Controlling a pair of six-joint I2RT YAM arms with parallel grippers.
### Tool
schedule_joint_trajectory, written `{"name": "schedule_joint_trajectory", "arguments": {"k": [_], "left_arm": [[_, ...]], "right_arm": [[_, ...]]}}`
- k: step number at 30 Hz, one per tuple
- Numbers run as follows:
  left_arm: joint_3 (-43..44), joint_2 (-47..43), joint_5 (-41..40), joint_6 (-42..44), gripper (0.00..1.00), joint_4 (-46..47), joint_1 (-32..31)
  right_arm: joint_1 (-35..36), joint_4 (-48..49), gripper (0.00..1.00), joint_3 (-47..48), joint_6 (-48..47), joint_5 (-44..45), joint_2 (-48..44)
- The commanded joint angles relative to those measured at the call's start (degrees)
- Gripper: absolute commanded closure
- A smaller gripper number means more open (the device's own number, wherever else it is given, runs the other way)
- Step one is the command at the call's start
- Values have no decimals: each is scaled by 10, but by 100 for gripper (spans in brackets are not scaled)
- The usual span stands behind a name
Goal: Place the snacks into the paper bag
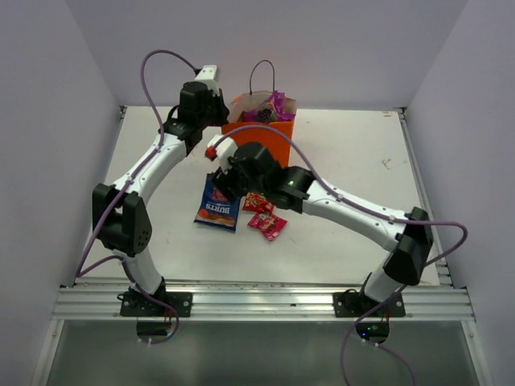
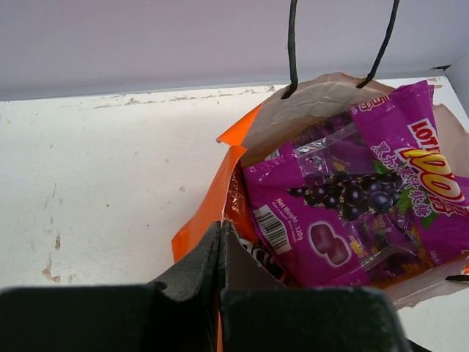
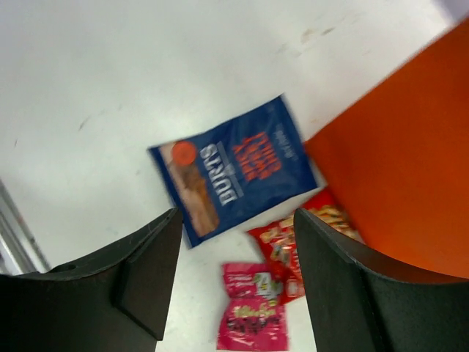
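Three packets lie on table (image 1: 362,161): blue bag (image 3: 234,169) directly below right end effector (image 3: 236,216), fingers apart, empty; red-yellow packet (image 3: 293,242) and small pink-red packet (image 3: 253,315) just beside. Left end effector (image 2: 221,242) pinched together on paper bag (image 2: 201,220) rim, purple bag (image 2: 352,198) inside. Step, likely: blue bag pickup. Next: descend, close, lift over rim.

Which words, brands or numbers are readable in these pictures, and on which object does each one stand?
"BURTS": on the blue bag; its red lettering is too blurred to read.
"Net Weight: 120g": on the purple bag, inside the paper bag.
"LOT": same purple bag; the rest of the name is unclear.
Red-yellow packet and pink-red packet: print too blurred to read.
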Motion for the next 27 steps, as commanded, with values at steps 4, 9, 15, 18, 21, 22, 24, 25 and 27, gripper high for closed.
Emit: {"name": "schedule_joint_trajectory", "arguments": {"k": [4,9,15,18,21,22,24,25,27], "left_arm": [[-12,-30,0,-6,100,22,-1],[-11,-31,2,-1,100,17,-1],[-23,-36,10,-4,100,17,-1],[-33,-45,3,4,100,11,0],[-43,-56,0,13,100,13,0],[-46,-58,0,12,100,14,0],[-49,-58,5,13,100,17,0],[-49,-55,6,12,100,17,0],[-49,-55,9,10,100,20,0]], "right_arm": [[32,76,36,-39,8,-47,94],[33,124,36,-29,7,-47,189],[33,147,33,63,6,-29,309],[33,157,31,85,21,-26,343],[32,158,30,86,24,-22,359],[33,159,29,86,24,-18,366],[32,153,27,87,23,-16,378],[33,147,27,92,23,-17,384],[33,137,25,94,30,-26,402]]}}
